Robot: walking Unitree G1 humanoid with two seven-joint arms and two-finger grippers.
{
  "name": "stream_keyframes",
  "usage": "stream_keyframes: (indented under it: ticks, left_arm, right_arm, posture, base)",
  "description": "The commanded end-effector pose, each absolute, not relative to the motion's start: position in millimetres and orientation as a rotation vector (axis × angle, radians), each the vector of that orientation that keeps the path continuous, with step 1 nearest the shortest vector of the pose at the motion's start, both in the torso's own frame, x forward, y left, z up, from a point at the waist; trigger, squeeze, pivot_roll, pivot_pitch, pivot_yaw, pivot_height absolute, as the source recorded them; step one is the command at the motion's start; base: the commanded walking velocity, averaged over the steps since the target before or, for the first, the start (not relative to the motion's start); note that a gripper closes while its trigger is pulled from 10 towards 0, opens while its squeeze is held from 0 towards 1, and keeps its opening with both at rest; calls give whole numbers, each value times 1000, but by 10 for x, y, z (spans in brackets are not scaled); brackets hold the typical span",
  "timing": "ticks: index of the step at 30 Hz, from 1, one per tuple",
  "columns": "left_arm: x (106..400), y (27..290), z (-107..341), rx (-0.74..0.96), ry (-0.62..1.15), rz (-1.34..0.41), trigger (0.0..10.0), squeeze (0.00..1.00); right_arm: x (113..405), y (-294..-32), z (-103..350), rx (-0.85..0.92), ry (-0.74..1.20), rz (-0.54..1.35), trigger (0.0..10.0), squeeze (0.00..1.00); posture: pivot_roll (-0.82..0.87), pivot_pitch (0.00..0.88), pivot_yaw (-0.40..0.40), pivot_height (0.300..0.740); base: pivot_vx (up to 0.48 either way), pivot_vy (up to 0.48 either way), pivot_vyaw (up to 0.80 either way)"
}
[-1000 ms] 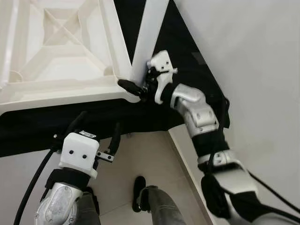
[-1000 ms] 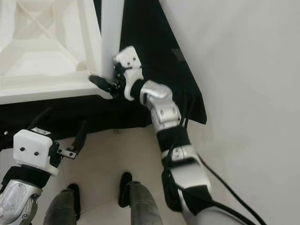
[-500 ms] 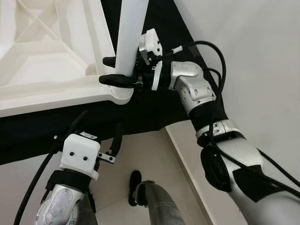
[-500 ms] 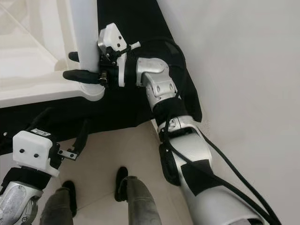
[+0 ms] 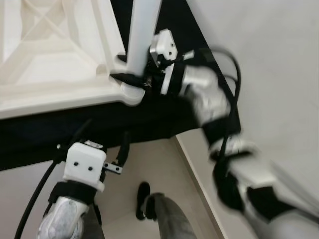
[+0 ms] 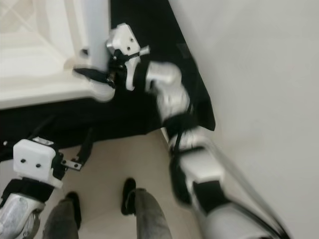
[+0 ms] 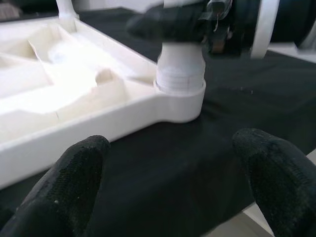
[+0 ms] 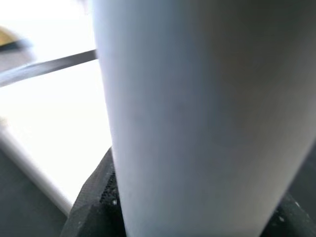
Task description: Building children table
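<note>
We see the right gripper (image 5: 130,75) clamped around the white table leg (image 5: 142,35), one black finger on each side of the tube, just above its lower end. In the right wrist view the leg (image 8: 197,118) sits hard against the camera, with a black finger pad (image 8: 96,197) pressed to its side. The leg stands close to upright, and its foot sits in the round corner socket (image 7: 180,94) of the upturned white tabletop (image 5: 55,64); the left wrist view shows the ribbed end entering the collar.

The left gripper (image 5: 102,144) hangs below and nearer to us than the right gripper, fingers spread wide and holding nothing; its two fingertips (image 7: 74,173) frame the socket from a distance, apart from the tabletop.

Against half a second ago: the grip on the leg is unchanged and the leg remains near upright, whereas a second ago it leaned away from the socket. The right forearm is now motion-blurred. The left gripper has not moved.

Room: the tabletop lies on a black cloth (image 5: 159,114), whose edge runs just beyond the right gripper's wrist. A pale wall (image 5: 269,69) lies close on the outer side of the right arm. Pale floor (image 5: 149,164) lies under the left gripper, where a person's feet show.
</note>
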State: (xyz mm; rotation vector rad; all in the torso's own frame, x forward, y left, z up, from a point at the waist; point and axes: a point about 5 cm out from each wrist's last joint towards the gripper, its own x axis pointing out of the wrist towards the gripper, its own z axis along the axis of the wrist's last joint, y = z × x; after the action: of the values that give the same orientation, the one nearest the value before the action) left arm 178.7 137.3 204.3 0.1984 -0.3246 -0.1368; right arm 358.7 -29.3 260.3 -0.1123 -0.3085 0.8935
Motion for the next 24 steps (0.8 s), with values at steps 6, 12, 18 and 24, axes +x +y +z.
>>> stream_keyframes:
  ticks: [6,12,18,24]
  left_arm:
    - [1847,1391,2031,210,-322,-166,10000,0]
    - [1909,1447,2071,227,-346,-141,10000,0]
    - [1999,1499,2010,249,-308,-111,10000,0]
    - [2150,1586,1910,284,-237,-76,10000,0]
  right_arm:
    - [3336,-90,1789,-56,24,679,0,0]
    - [3444,72,1961,-30,-52,730,10000,890]
    - [3352,11,2138,115,-112,709,10000,1000]
    - [3289,-262,2212,162,-198,737,10000,455]
  posture:
    - [248,319,-208,740]
    - [256,302,-205,740]
    - [243,271,-173,740]
    - [218,235,-128,740]
  base:
    - [0,0,0]
    - [0,0,0]
    - [0,0,0]
    - [0,0,0]
